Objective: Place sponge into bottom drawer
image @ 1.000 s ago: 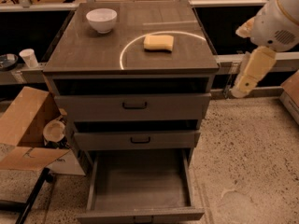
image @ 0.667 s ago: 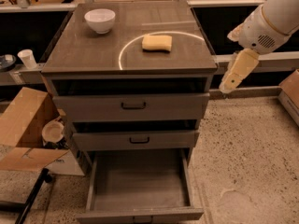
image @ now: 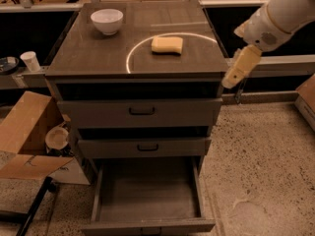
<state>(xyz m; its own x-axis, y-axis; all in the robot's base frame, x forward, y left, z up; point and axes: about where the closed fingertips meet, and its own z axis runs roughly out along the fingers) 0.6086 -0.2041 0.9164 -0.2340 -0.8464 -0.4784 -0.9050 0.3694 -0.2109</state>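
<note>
Three drawers sit in the front of the grey-brown cabinet. The two shallow ones, the upper drawer (image: 98, 113) and the middle drawer (image: 108, 147), are pushed nearly shut, and each carries one black handle. The bottom drawer (image: 147, 193), the deepest of the three, is pulled well out toward the camera with its flat grey floor in full view.

One sponge (image: 167, 44) lies flat on the counter (image: 93, 58), right of centre and a little toward the front. It sits inside the single bright arc of light that curves across the surface. One white bowl (image: 107, 20) stands upright near the back left corner, well apart from the sponge.

One gripper (image: 230, 79) hangs off the right side of the cabinet, just beyond the counter's front right corner and about level with its edge. It slants down and to the left from the white arm (image: 275, 18) that comes in from the upper right. It touches neither the sponge nor any drawer, and it holds nothing visible. It is spread fully open.

On the left, one small paper cup (image: 30, 60) stands on a low ledge. One open cardboard box (image: 22, 132) rests on the speckled floor (image: 261, 156) beside the cabinet.
</note>
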